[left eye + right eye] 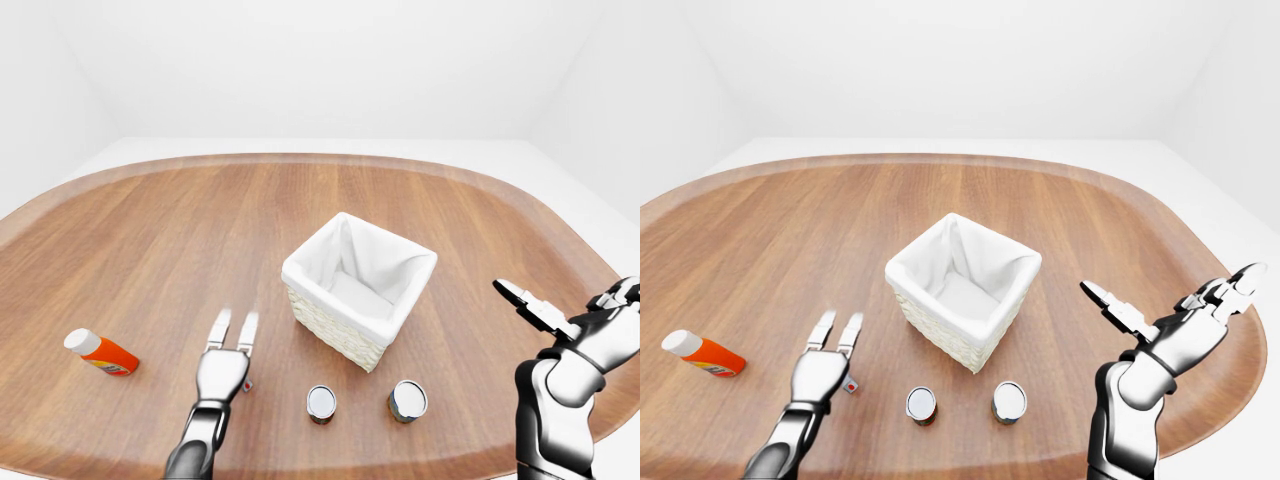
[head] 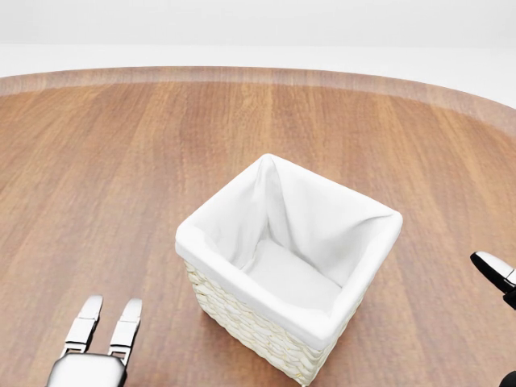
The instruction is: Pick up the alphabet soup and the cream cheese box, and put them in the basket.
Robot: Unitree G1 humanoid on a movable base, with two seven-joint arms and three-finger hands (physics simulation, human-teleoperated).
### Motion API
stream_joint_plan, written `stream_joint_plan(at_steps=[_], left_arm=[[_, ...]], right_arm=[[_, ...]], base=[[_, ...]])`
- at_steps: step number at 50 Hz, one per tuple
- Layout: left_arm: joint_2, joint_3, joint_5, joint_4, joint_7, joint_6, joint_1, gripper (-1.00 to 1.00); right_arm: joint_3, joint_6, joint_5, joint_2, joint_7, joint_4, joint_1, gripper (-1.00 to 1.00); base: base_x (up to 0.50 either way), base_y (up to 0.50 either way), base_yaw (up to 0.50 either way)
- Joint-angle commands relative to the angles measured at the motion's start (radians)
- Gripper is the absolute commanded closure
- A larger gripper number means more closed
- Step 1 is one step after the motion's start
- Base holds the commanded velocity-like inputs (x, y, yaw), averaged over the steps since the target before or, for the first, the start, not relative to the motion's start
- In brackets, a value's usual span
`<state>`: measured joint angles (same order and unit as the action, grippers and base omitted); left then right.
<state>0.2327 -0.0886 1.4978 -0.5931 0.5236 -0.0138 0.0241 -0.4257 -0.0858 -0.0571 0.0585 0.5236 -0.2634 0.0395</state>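
Note:
The wicker basket (image 1: 334, 303) with its white cloth lining stands mid-table, and nothing shows inside it. Two cans stand upright below it in the left-eye view, one (image 1: 321, 402) on the left and one (image 1: 407, 400) on the right. Only their silver lids show, so I cannot tell which is the alphabet soup. I see no cream cheese box. A tiny red-and-white bit (image 1: 850, 386) peeks out beside my left hand (image 1: 236, 322), which is held open, left of the cans. My right hand (image 1: 1170, 298) is raised at the right, fingers spread wide and holding nothing.
An orange bottle with a white cap (image 1: 100, 352) lies on its side at the far left. The round wooden table (image 1: 150, 240) ends close below the cans and just beyond my right arm.

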Motion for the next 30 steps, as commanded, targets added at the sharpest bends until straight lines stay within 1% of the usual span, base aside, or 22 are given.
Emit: stream_joint_plan(at_steps=[1,2,7,16,22,24,27,30], left_arm=[[0.011,-0.004,-0.095,-0.174,0.0,-0.073,-0.093,-1.0],[0.012,-0.005,-0.102,-0.196,0.0,-0.073,-0.104,-1.0],[0.018,-0.017,-0.124,-0.302,0.0,-0.073,-0.155,-1.0],[0.02,-0.04,-0.135,-0.374,0.0,-0.073,-0.188,-1.0],[0.019,-0.053,-0.141,-0.478,0.0,-0.073,-0.227,-1.0],[0.018,-0.058,-0.145,-0.502,0.0,-0.073,-0.236,-1.0],[0.017,-0.066,-0.15,-0.553,0.0,-0.073,-0.256,-1.0],[0.017,-0.072,-0.155,-0.574,0.0,-0.073,-0.264,-1.0]], right_arm=[[-0.001,0.003,0.0,-0.001,0.0,-0.006,0.002,-1.0],[-0.001,-0.002,0.0,-0.001,0.0,-0.001,0.001,-1.0],[0.0,-0.002,0.002,0.001,0.0,0.014,-0.003,-1.0],[0.001,-0.002,0.001,0.001,0.0,0.006,-0.002,-1.0],[0.0,-0.002,0.001,0.001,0.0,0.006,-0.001,-1.0],[-0.001,0.003,0.0,0.001,0.0,-0.004,0.001,-1.0],[-0.001,0.0,0.001,0.0,0.0,0.0,-0.001,-1.0],[-0.001,0.001,0.001,0.0,0.0,-0.002,0.001,-1.0]], base=[[0.0,0.0,0.0],[0.0,0.0,0.0],[0.0,0.0,0.0],[0.0,0.0,0.0],[0.0,0.0,0.0],[0.0,0.0,0.0],[0.0,0.0,0.0],[0.0,0.0,0.0]])
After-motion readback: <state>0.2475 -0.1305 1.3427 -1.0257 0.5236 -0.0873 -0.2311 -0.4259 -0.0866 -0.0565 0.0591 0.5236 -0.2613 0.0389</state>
